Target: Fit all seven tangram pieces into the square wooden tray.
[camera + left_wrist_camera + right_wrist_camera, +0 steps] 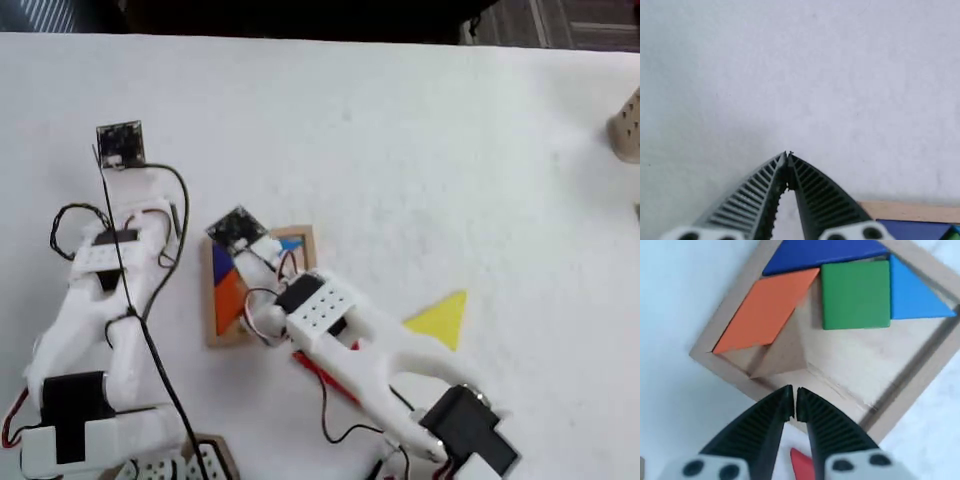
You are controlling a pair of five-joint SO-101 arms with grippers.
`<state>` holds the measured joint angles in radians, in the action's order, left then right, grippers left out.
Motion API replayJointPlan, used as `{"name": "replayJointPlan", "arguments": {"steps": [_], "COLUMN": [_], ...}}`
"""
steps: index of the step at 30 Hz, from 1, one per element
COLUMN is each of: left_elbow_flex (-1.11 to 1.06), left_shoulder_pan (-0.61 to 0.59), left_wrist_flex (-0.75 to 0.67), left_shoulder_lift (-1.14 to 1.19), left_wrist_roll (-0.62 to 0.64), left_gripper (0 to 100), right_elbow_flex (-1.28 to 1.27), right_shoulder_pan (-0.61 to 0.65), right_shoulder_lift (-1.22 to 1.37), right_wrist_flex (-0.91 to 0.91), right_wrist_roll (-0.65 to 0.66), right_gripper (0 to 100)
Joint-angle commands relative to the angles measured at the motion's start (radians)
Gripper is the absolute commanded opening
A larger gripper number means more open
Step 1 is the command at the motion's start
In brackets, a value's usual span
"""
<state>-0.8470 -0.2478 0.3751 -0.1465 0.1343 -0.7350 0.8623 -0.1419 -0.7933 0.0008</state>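
The square wooden tray holds an orange parallelogram, a dark blue triangle, a green square, a light blue triangle and a wood-coloured triangle. My right gripper hovers shut over the tray's near rim, holding nothing. A red piece lies outside the tray, beneath the fingers. In the high view the right arm covers much of the tray, and a yellow triangle lies on the table to its right. My left gripper is shut and empty over bare table beside a tray corner.
The left arm stands left of the tray with black cables trailing across it. A light wooden object sits at the far right edge. Another wooden corner shows at the bottom. The table's far half is open white surface.
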Motion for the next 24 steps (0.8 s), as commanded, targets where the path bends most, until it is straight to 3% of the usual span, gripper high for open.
{"name": "replayJointPlan", "arguments": {"steps": [1,7,16,24], "left_elbow_flex": [0.048,0.049,0.048,0.048], "left_shoulder_pan": [0.004,0.005,0.005,0.005], "left_wrist_flex": [0.005,0.005,0.003,0.003], "left_shoulder_lift": [-0.004,-0.004,-0.004,-0.004], "left_wrist_roll": [0.012,0.012,0.012,0.012], "left_gripper": [2,2,2,2], "right_elbow_flex": [0.002,-0.057,0.029,0.041], "right_shoulder_pan": [0.027,0.082,0.079,0.059], "right_shoulder_lift": [-0.03,-0.114,0.05,0.033], "right_wrist_flex": [0.015,0.041,0.096,0.124], "right_wrist_roll": [-0.002,0.005,0.005,0.006], "right_gripper": [1.8,1.8,1.8,1.8]}}
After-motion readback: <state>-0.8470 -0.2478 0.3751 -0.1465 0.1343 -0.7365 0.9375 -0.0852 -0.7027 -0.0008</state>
